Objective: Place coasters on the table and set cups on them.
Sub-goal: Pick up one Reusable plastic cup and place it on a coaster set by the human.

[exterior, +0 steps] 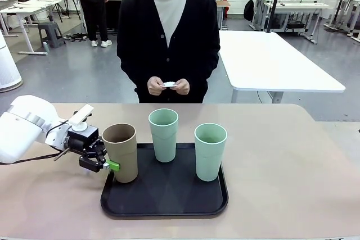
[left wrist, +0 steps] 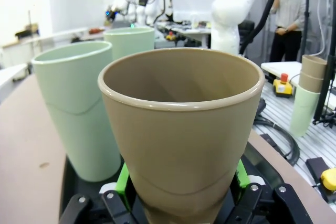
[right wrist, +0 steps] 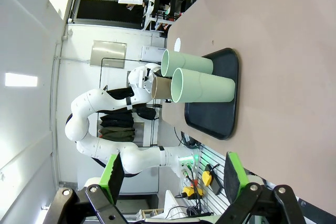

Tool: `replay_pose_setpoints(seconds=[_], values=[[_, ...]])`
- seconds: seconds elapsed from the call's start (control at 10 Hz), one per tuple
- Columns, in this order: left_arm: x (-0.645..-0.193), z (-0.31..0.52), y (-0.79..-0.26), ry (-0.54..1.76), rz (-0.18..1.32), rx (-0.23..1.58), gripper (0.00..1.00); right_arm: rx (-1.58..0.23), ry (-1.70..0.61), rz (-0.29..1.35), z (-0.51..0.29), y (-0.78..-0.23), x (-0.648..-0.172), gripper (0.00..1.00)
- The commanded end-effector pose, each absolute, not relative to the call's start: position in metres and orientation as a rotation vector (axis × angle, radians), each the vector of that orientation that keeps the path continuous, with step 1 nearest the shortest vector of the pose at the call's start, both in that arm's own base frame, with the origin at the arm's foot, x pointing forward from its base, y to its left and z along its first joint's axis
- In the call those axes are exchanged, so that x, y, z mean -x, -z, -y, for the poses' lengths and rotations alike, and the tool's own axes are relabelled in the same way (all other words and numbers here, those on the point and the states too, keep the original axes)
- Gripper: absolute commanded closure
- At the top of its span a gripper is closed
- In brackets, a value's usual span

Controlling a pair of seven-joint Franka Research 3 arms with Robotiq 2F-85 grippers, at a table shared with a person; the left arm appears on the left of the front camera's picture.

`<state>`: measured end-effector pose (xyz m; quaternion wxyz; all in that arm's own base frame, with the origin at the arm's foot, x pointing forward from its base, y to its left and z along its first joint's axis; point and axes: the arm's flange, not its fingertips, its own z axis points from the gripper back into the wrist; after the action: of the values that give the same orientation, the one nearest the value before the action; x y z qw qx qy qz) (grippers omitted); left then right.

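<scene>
As far as could be counted, three cups were seen on the black tray [exterior: 169, 195], which lay on the beige table [exterior: 281, 167]. One tan cup [exterior: 120, 150] stood at the tray's left side, one mint cup [exterior: 163, 135] at its far edge and a second mint cup [exterior: 210, 151] to the right. All three were tall, tapered, matte and without handles, and all were upright. The tan cup was pinched low on its wall by the left gripper [left wrist: 181, 182], with one green pad pressed against each side. The right gripper [right wrist: 173, 182] was held spread over the table, with nothing between its fingers. Small white coasters [exterior: 169, 84] were held in the person's hands [exterior: 154, 86] beyond the far edge. Their number could not be told.
</scene>
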<state>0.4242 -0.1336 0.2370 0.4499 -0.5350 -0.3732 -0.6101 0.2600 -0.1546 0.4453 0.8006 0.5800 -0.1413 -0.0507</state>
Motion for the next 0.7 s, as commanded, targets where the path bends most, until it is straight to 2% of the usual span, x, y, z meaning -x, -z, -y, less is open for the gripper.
replay_pose_setpoints(seconds=[0.0,0.2,0.4,0.6], values=[[-0.42,0.132,-0.248,1.502,0.984,1.305,1.0,-1.266,0.098,0.326,0.156,-0.447,-0.262,0.0],[-0.404,0.122,-0.305,1.362,1.001,1.18,1.0,-1.266,0.098,0.326,0.156,-0.447,-0.262,0.0],[-0.395,0.108,-0.375,1.327,1.09,1.115,1.0,-1.266,0.098,0.326,0.156,-0.447,-0.262,0.0],[-0.387,0.099,-0.424,1.288,1.046,1.153,1.0,-1.266,0.098,0.326,0.156,-0.447,-0.262,0.0]])
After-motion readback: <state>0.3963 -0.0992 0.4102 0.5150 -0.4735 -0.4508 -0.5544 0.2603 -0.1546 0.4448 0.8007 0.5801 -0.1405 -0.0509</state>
